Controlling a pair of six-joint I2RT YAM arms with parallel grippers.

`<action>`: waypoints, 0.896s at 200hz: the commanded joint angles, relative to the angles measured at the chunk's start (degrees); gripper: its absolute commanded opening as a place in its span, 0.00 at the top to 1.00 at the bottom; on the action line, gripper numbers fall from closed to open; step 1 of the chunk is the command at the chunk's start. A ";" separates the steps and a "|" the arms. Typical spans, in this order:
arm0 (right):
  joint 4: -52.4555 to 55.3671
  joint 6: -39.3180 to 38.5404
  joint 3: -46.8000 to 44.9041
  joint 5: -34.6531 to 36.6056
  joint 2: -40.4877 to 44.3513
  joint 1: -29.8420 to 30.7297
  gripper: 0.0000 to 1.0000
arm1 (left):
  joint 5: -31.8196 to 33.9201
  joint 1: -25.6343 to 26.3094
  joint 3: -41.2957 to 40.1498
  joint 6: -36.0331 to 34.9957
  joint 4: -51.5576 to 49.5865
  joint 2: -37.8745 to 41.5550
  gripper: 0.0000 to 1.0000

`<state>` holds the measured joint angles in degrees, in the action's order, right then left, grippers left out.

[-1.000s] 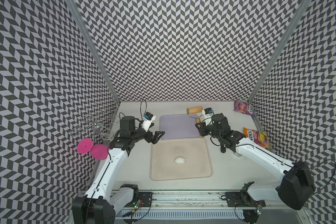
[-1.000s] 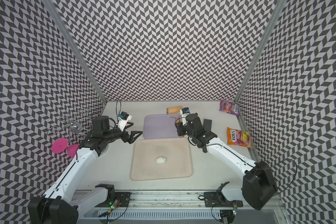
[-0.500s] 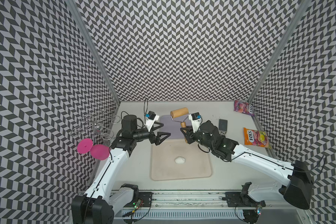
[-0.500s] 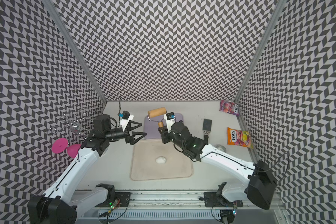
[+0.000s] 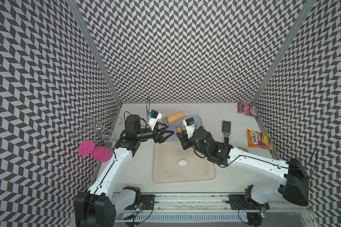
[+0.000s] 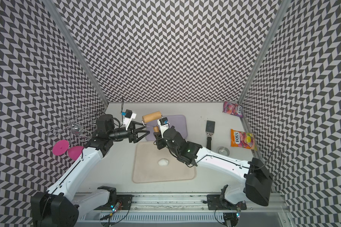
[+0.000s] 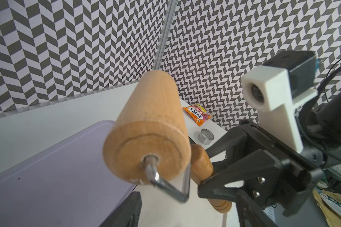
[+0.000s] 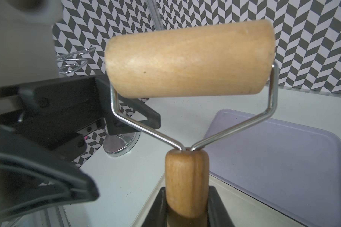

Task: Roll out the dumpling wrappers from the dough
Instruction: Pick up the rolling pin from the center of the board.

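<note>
Early in the job: no dumpling wrappers anywhere in view, rolling not begun. Nearest, on the matte beige mat [image 5: 165, 175] with its rounded corners and faint smudges: just the dough [image 5: 182, 162], a small soft white rounded lump slightly right of mat centre, clear of both arms. Left to do, by the look of it: bring tool down, flatten lump thin, probably cut discs with the metal ring [image 6: 224, 151] at mid right. Further back, over the mat's far edge: right gripper [image 5: 181, 135] clamped narrow on the turned wooden handle [image 8: 186, 182] of the roller [image 5: 175, 117], which is a smooth pale-wood cylinder on a bent steel wire yoke, raised off the table. Left gripper [image 5: 168, 132] facing it from the left, jaws spread, gripping nothing visible, one finger just beside the yoke; contact impossible to tell. Behind both: smooth lavender tray [image 5: 197, 122]. Right side: dark flat scraper [image 5: 226, 127], glossy orange candy bag [image 5: 260, 140], then purple candy bag [image 5: 247, 109] farthest. Left wall: wire rack [image 5: 96, 127], pink discs [image 5: 86, 148].
</note>
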<state>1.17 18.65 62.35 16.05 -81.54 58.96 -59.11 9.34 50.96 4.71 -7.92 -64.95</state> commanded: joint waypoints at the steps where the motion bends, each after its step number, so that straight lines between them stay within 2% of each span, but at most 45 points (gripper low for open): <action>1: -6.57 -2.45 2.51 4.42 -0.07 1.41 1.00 | -2.05 0.24 1.52 3.24 2.47 -0.84 0.27; 13: -6.62 -3.15 2.69 5.46 -0.43 2.07 1.00 | -2.54 0.24 1.51 4.10 3.20 -0.88 0.30; 34: -6.86 -4.23 2.78 7.68 -1.03 3.28 1.00 | -2.96 0.24 1.17 5.73 5.17 -0.62 0.45; 65: -7.01 -4.95 2.90 11.35 -1.76 4.72 1.00 | -3.44 0.23 0.25 8.89 8.37 0.12 0.47; 83: -7.50 -5.36 2.87 12.31 -1.76 5.42 1.00 | -3.47 0.24 -0.39 10.34 10.07 0.17 0.55; 100: -7.85 -5.64 2.74 13.62 -1.53 6.28 1.00 | -3.22 0.24 -0.67 11.46 11.16 -0.22 0.68; 142: -9.61 -7.08 2.16 16.46 -1.26 7.96 1.00 | -3.28 0.30 -0.16 14.14 13.53 -0.67 0.76; 155: -9.78 -7.25 2.16 17.45 -1.43 8.27 1.00 | -3.62 0.25 0.17 14.43 13.33 -0.64 0.82; 179: -9.95 -6.98 2.34 18.03 -1.61 8.36 1.00 | -3.90 0.28 0.65 14.84 12.76 -0.71 1.00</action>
<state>-3.05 12.82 62.96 32.23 -83.29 66.28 -63.70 9.67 50.61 19.55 3.07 -66.00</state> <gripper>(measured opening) 0.275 0.066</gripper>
